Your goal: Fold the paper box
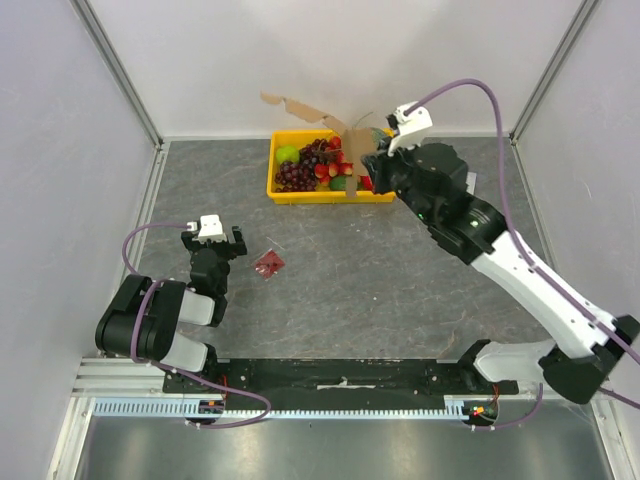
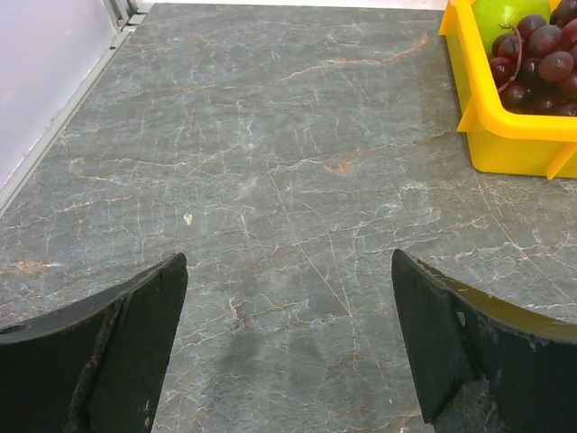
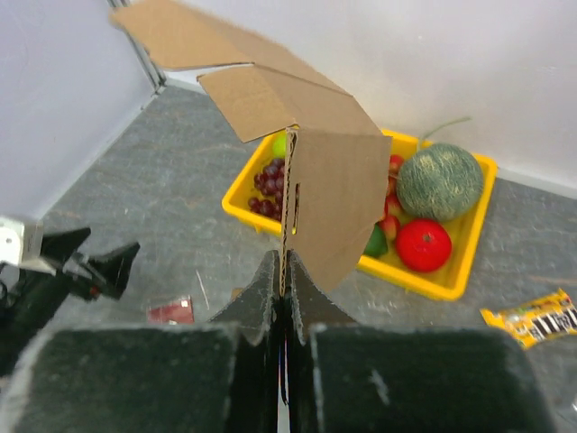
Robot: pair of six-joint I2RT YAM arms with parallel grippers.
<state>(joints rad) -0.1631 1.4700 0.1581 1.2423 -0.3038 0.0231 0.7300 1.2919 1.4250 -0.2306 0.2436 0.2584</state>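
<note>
Your right gripper (image 3: 282, 271) is pinched closed on the lower edge of the paper box (image 3: 334, 194). Its wrist view shows you the brown cardboard standing edge-on between the fingers, with flaps fanning out above. From the top camera you see that the sheet is held in the air over the yellow tray (image 1: 272, 178) at the far side of the table (image 2: 270, 135), reaching toward the back wall. Only the right wrist view shows you a yellow snack wrapper (image 3: 532, 317) lying near the tray. Your left gripper (image 2: 288, 271) hangs low over the table, fingers spread wide with nothing between them. Its camera catches just the tray's corner, a green fruit and purple grapes (image 2: 532, 54). In the top view, the small dark-red packet (image 1: 268, 263) lies just beside that gripper.
</note>
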